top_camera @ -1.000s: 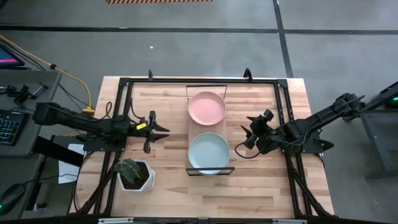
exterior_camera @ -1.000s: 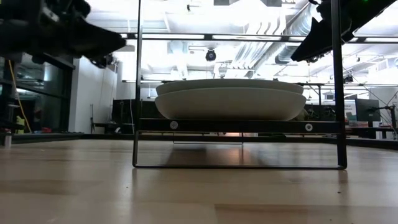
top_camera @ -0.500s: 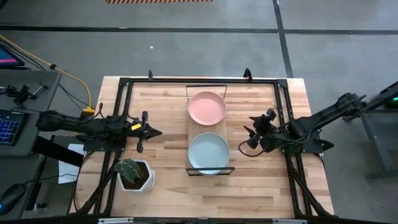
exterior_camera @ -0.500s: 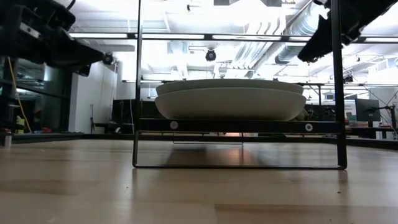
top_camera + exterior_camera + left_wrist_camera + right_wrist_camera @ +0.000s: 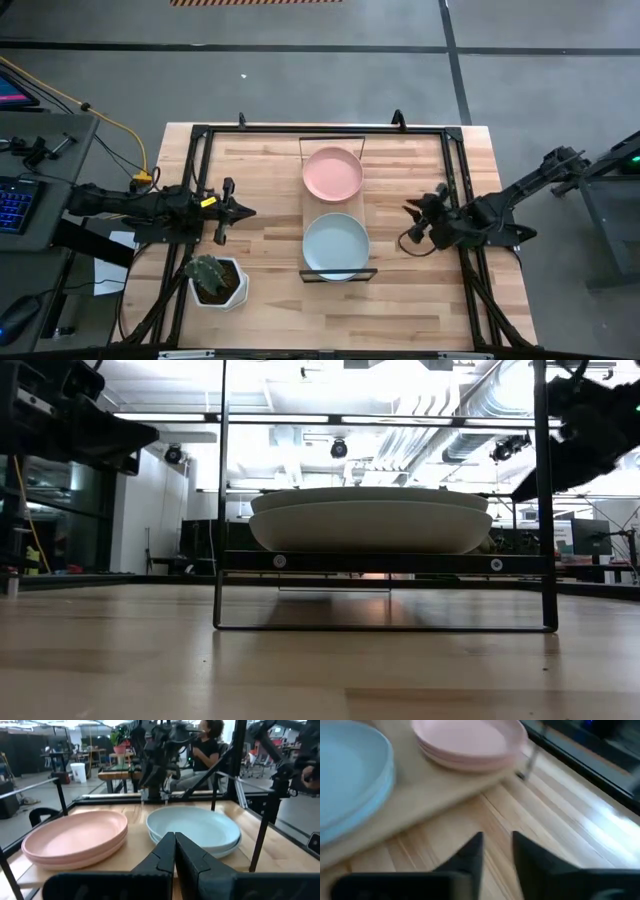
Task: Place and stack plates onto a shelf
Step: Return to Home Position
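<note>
Both stacks, pink plates (image 5: 333,172) and blue plates (image 5: 335,243), rest on the shelf (image 5: 307,207). We see the left gripper (image 5: 174,836) clenched and empty, the right gripper (image 5: 496,840) parted. We would back each arm outward, level, clear of the shelf.

Plates (image 5: 370,528) on black-framed shelf (image 5: 385,562)
</note>
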You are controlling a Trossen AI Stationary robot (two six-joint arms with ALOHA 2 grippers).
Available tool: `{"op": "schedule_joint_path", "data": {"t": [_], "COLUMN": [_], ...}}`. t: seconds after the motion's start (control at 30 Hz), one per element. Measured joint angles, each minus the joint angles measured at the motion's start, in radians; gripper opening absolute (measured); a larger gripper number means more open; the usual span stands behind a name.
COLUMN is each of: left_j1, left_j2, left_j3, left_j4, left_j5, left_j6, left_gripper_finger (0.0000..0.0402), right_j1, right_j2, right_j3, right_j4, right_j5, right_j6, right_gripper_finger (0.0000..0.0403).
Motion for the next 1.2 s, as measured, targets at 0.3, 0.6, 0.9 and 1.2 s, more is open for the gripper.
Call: {"op": "schedule_joint_path", "data": {"t": [0.3, 0.6, 0.9, 1.2], "left_j1": [0.000, 0.000, 0.000, 0.000], "left_j2": [-0.004, -0.004, -0.003, -0.003], "left_j3": [0.000, 0.000, 0.000, 0.000], "left_j4": [0.003, -0.001, 0.005, 0.005], "left_j5": [0.018, -0.009, -0.051, -0.051], "left_j6": [0.010, 0.101, 0.098, 0.097], "left_gripper_finger": [0.0000, 0.0000, 0.0000, 0.0000], "right_j1": [-0.416, -0.680, -0.687, -0.686], "right_j2": [-0.174, -0.299, -0.480, -0.554], "right_j3": [-0.160, -0.241, -0.319, -0.440], "right_j4": [0.672, 0.635, 0.573, 0.678], "right_j5": [-0.515, -0.804, -0.845, -0.940], "right_j6": [-0.690, -0.757, -0.763, -0.711], "right_gripper_finger": [0.0009, 0.0001, 0.0000, 0.0000]}}
